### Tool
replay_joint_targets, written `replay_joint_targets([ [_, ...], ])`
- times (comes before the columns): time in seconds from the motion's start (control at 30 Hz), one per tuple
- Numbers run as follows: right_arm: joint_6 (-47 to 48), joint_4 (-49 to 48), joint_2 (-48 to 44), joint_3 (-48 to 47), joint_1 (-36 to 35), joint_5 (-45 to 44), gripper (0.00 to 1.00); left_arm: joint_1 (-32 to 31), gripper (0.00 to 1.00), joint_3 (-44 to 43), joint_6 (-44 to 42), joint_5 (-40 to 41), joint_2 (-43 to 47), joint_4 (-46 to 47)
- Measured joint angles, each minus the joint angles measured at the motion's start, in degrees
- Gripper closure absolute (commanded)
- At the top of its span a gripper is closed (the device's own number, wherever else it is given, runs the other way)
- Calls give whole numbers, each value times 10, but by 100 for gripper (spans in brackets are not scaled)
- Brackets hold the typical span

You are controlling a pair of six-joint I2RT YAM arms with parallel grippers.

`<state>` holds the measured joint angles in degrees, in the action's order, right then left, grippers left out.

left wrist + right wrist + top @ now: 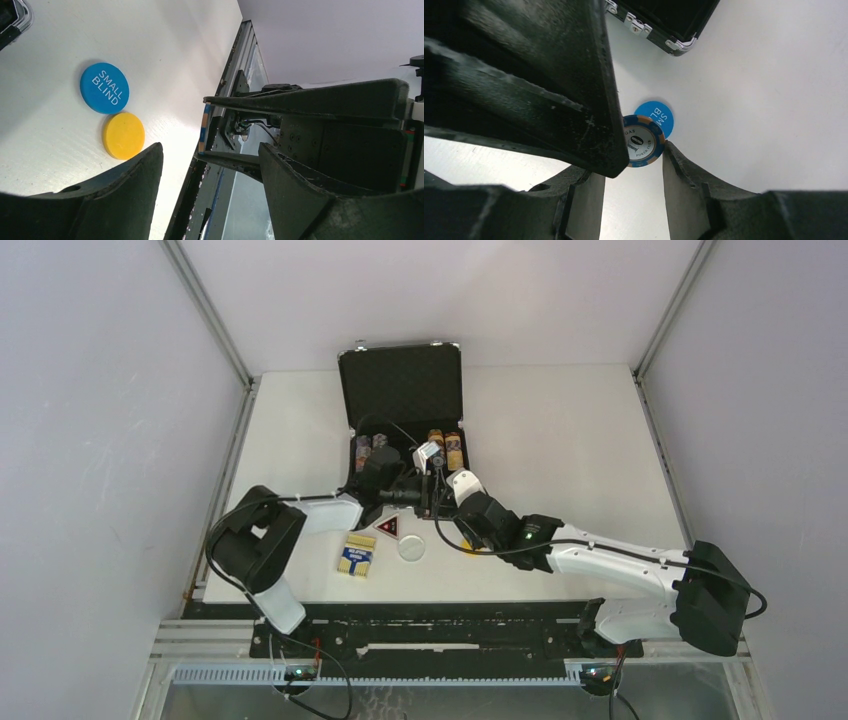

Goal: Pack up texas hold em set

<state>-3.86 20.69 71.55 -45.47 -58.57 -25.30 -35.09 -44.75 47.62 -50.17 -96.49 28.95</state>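
1. The card box lies near the front edge of the bench, left of the middle, with the triangular token and the white disc just beside it to the right
2. The briefcase stands open at the far edge, lid upright, with chips in rows in its tray
3. The left claw hangs with jaws wide apart and grips nothing; the blue disc and the yellow disc lie just beside each other on the bench below it
4. The right claw pinches one orange-and-blue chip by its rim, above the blue disc and near a corner of the briefcase
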Motion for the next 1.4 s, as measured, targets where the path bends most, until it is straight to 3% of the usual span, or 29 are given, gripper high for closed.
replay_joint_targets([
  [0.13,1,-6,0,0,-1,14,66,-2,29,0,-1,-1,-6,-2],
  [0.33,1,-13,0,0,-2,24,66,-3,44,0,-1,-1,-10,-7],
  [0.43,1,-17,-1,0,-3,28,66,-4,57,0,-1,-3,-10,-9],
  [0.5,1,-17,-4,0,-4,30,66,-4,75,0,-2,-7,-10,-11],
  [0.63,1,-21,-10,0,-4,33,66,-5,98,-2,-3,-14,-11,-12],
  [0.87,-1,-21,-10,0,-4,34,64,-6,100,-3,-7,-21,-11,-8],
  [1.0,0,-21,-11,0,-4,34,40,-6,100,-3,-12,-21,-11,-7],
  [1.1,4,-20,-19,0,-4,43,34,-7,100,-3,-17,-21,-11,-6],
  [1.4,29,-43,-158,42,73,219,39,-9,100,-3,-58,-22,23,-6],
])
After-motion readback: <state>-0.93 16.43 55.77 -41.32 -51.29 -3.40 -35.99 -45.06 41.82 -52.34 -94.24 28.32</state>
